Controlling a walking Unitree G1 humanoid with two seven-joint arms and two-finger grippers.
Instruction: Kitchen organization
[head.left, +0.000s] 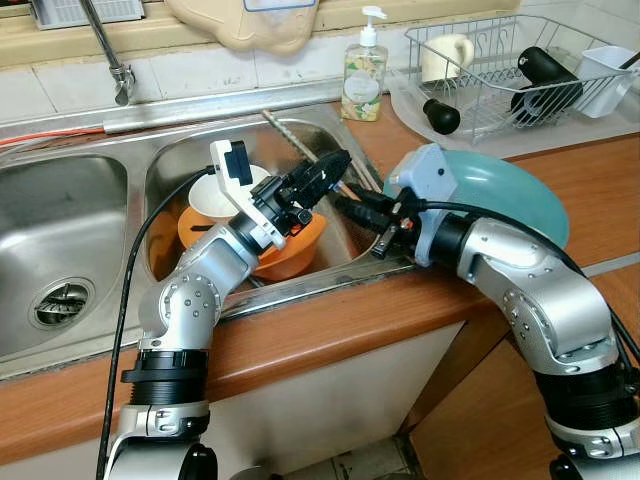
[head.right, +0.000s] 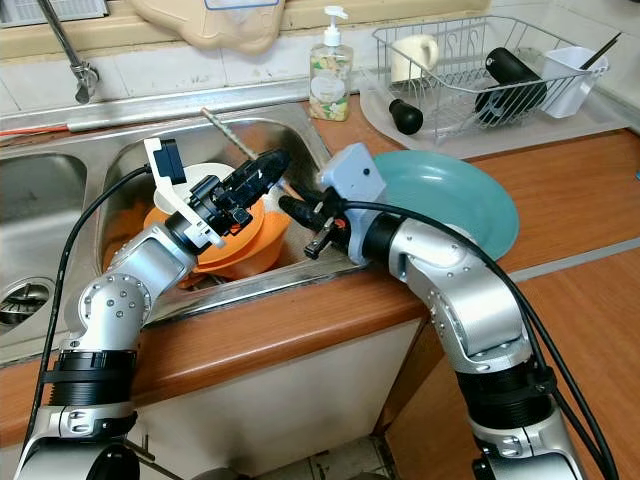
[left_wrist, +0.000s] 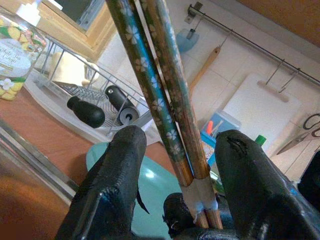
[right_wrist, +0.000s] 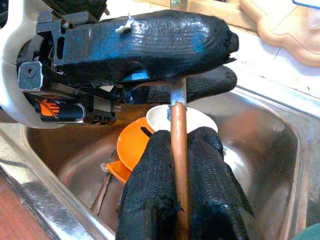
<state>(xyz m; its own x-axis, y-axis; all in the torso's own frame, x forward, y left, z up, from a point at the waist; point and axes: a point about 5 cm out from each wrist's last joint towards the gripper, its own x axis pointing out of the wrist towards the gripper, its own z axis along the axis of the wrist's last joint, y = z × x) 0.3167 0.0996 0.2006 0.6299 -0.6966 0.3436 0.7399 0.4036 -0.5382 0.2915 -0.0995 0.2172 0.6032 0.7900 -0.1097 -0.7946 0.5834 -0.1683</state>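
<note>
Left eye view: left gripper and right gripper meet over the sink, above an orange bowl.
Left wrist view: chopsticks stand loose between wide black fingers.
Right wrist view: fingers pinch the chopsticks' plain end.
Handling: light, stiff, thin, likely slippery; hold both together near the end.

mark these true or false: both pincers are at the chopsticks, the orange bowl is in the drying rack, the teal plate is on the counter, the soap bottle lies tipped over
1. Both pincers are at the chopsticks: true; the left pincer and the right pincer meet there above the sink.
2. The orange bowl is in the drying rack: false, it sits in the sink.
3. The teal plate is on the counter: true.
4. The soap bottle lies tipped over: false, it stands upright.
</note>
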